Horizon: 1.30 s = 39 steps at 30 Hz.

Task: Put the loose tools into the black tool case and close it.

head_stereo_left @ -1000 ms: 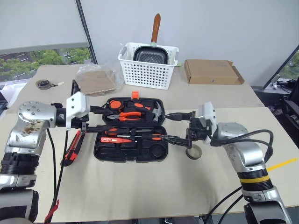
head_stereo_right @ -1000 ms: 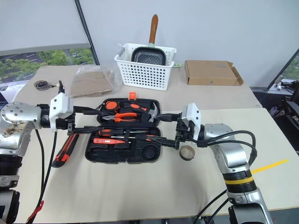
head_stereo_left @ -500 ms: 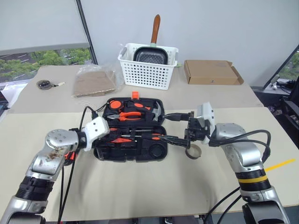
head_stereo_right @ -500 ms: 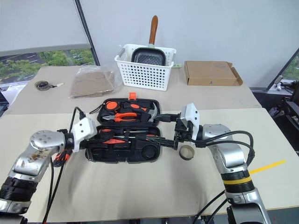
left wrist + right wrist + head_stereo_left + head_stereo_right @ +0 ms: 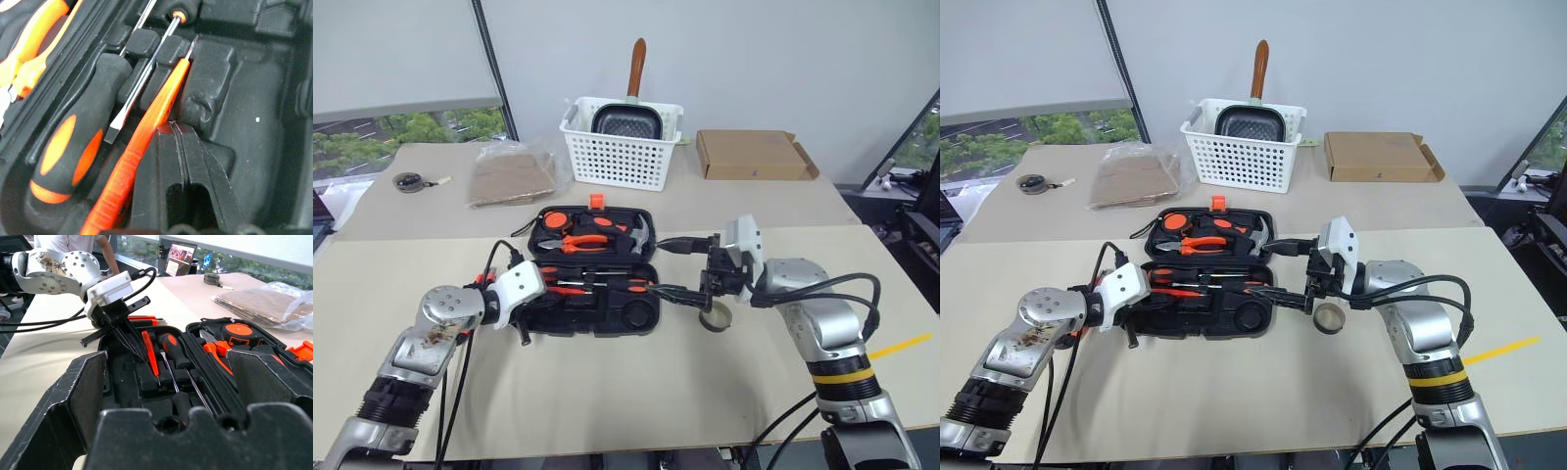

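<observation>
Tool case [image 5: 592, 311] lies open mid-table, a flat black moulded shell with shaped recesses. You can count two black-and-orange screwdrivers [image 5: 73, 147] and one slim all-orange tester screwdriver [image 5: 146, 147] seated in its front half; its far half holds orange-handled pliers [image 5: 582, 242] and a hammer [image 5: 641, 231]. One grey-brown tape roll [image 5: 716, 316] sits on the table just right of the case. One utility knife [image 5: 139, 319] lies beside the case's left end. Your left gripper [image 5: 172, 128] is clenched, empty, tips beside the tester. Your right gripper [image 5: 680, 269] stands spread wide at the case's right end, grasping nothing.
</observation>
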Each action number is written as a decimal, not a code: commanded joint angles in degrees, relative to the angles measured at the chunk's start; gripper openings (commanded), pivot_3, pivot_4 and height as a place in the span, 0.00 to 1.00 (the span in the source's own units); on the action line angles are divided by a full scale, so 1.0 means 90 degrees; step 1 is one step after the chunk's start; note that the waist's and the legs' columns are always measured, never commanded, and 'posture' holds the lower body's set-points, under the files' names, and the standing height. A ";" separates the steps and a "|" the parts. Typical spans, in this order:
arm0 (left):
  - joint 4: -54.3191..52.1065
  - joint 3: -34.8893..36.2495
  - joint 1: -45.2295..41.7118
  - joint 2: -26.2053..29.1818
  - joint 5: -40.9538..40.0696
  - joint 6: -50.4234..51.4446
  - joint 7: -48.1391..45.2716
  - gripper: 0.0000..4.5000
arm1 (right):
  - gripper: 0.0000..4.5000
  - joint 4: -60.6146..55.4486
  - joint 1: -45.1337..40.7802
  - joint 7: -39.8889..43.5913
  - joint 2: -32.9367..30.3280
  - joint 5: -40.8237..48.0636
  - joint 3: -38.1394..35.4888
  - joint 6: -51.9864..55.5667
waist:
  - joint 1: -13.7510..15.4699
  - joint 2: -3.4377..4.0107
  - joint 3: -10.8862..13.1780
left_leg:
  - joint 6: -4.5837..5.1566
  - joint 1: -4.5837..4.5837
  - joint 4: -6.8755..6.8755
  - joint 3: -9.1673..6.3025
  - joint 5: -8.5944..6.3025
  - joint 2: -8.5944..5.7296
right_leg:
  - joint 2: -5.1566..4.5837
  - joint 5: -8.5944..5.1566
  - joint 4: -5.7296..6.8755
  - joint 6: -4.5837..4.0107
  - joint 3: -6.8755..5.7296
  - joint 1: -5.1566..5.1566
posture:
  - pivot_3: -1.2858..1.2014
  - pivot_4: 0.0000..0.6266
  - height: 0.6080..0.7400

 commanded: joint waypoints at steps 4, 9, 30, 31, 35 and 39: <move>-0.0699 0.1290 0.0229 -0.0116 -0.1595 0.0496 -0.0024 0.00 | 1.00 -0.0045 -0.0235 0.0116 0.0037 0.0107 -0.0035 -0.0165 | 0.0001 -0.0001 0.0000 | 0.0048 -0.0048 0.0000 0.0001 0.0026 -0.0004 | 0.0004 0.0000 -0.0004 -0.0003 0.0004 -0.0037 | 0.52 0.24 0.70; -0.0963 0.2234 0.0513 -0.0215 -0.1539 0.1169 0.1532 0.06 | 1.00 -0.0021 -0.0246 0.0203 0.0044 0.0097 -0.0050 -0.0228 | 0.0001 -0.0002 0.0000 | 0.0014 -0.0066 0.0000 0.0011 0.0045 -0.0016 | -0.0003 0.0003 -0.0011 -0.0007 0.0006 -0.0047 | 0.52 0.24 0.70; -0.2562 0.2836 0.2709 -0.0783 -0.0582 0.2907 0.4393 0.99 | 1.00 0.0471 -0.0677 0.0974 0.0109 0.0122 0.0151 -0.0455 | 0.0021 -0.0004 0.0001 | 0.0007 -0.0061 -0.0001 -0.0004 -0.0010 -0.0013 | -0.0009 0.0004 -0.0014 -0.0003 0.0001 -0.0046 | 0.52 0.24 0.70; -0.2567 0.2830 0.2706 -0.0789 -0.0606 0.3027 0.4422 0.99 | 1.00 0.0482 -0.0680 0.0982 0.0111 0.0123 0.0154 -0.0465 | 0.0017 -0.0004 0.0001 | 0.0008 -0.0061 -0.0001 -0.0004 -0.0010 -0.0013 | -0.0008 0.0004 -0.0014 -0.0004 0.0001 -0.0046 | 0.52 0.24 0.70; -0.2426 0.2813 0.2607 -0.0764 -0.0800 0.3690 0.4425 0.90 | 1.00 0.0491 -0.0654 0.0981 0.0127 0.0117 0.0159 -0.0486 | 0.0017 -0.0004 0.0001 | 0.0041 -0.0065 -0.0002 0.0000 0.0008 -0.0013 | -0.0007 0.0004 -0.0016 -0.0005 0.0003 -0.0049 | 0.52 0.24 0.70; -0.2309 0.2835 0.2476 -0.0715 -0.0756 0.3826 0.4455 0.69 | 1.00 0.0510 -0.0657 0.0952 0.0132 0.0102 0.0141 -0.0498 | 0.0016 -0.0004 0.0001 | 0.0020 -0.0061 -0.0002 0.0000 -0.0006 -0.0014 | -0.0013 0.0004 -0.0016 -0.0005 0.0004 -0.0047 | 0.52 0.24 0.70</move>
